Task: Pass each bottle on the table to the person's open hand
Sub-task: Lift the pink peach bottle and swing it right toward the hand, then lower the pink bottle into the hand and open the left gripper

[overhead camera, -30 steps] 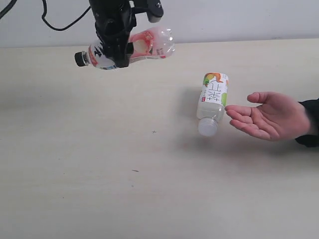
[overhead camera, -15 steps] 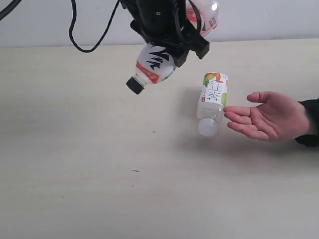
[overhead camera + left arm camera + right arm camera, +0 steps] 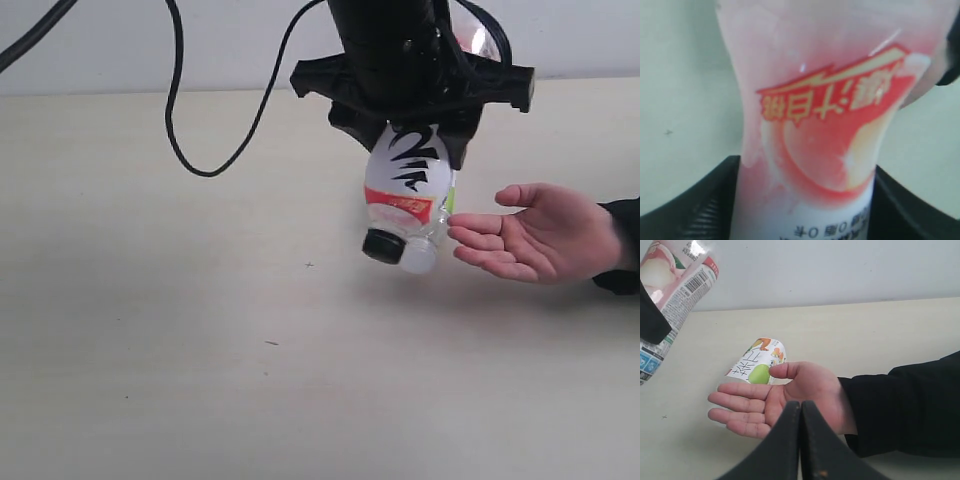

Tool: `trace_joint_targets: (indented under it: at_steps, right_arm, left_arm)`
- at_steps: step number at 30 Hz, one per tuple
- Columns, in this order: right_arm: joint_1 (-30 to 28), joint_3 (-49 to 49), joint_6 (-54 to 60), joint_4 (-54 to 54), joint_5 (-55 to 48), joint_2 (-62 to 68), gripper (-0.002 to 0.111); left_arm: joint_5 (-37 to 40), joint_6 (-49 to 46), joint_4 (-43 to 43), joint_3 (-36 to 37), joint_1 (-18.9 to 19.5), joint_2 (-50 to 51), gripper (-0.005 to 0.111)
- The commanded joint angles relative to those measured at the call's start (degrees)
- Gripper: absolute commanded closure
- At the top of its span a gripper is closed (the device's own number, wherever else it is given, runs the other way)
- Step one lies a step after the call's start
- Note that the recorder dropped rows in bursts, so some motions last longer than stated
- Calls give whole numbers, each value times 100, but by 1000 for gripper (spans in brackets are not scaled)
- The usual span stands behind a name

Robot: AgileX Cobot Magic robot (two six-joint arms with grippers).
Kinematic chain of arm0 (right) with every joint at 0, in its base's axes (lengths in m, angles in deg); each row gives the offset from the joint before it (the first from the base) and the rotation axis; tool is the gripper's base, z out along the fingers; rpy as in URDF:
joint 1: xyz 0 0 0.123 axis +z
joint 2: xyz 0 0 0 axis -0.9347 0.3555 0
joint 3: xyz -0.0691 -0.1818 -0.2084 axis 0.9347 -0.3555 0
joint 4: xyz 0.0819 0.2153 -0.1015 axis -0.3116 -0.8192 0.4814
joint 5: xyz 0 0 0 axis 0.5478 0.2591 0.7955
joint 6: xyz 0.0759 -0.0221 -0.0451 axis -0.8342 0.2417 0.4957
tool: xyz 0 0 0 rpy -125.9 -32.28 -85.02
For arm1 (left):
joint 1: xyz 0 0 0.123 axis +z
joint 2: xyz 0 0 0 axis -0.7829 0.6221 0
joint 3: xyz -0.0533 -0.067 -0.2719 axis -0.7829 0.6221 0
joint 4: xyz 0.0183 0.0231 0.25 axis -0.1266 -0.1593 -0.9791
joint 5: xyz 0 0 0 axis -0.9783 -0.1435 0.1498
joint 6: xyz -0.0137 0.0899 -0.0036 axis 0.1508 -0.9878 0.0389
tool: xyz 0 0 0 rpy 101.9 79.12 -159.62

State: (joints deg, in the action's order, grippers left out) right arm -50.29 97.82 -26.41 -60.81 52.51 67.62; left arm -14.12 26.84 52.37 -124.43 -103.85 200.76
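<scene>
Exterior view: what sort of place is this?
Probably a robotics lab test bench: a pale wood-grain table, a plain white wall behind it, and a loose black cable hanging above.

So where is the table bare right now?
Bare: the table left of the held pink bottle, and its whole near strip. Crowded: around the person's open hand, with the lying bottle at its fingertips.

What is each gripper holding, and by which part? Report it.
Left gripper holds the pink-white bottle around its labelled body; right gripper is shut, empty.
</scene>
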Motion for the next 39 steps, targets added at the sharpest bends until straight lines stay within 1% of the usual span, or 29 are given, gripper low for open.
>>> trace_joint_targets:
  at_steps: [1, 3, 4, 15, 26, 36, 37, 39]
  right_arm:
    - [-19, -30, -2, 7, 81, -17, 108]
    - [-19, -30, -2, 7, 81, -17, 108]
    - [-19, -30, -2, 7, 81, -17, 108]
    - [-19, -30, -2, 7, 81, -17, 108]
    - [-19, -30, -2, 7, 81, -17, 108]
    - [-19, -30, -2, 7, 81, -17, 108]
    - [-19, -30, -2, 7, 81, -17, 108]
    - [-19, -30, -2, 7, 81, -17, 108]
  left_arm:
    - [-28, 420, 991, 11, -76, -70, 107]
    - [-693, 420, 1777, 11, -90, -45, 107]
    - [-845, 420, 1912, 11, -114, -13, 107]
    - [-1588, 434, 2582, 11, -149, 643, 107]
    - [-2249, 434, 2641, 11, -139, 1094, 107]
    - [-2353, 394, 2996, 11, -139, 1419, 106]
    - [-2363, 394, 2996, 11, -139, 1419, 105]
    - [-2352, 394, 3035, 11, -139, 1419, 99]
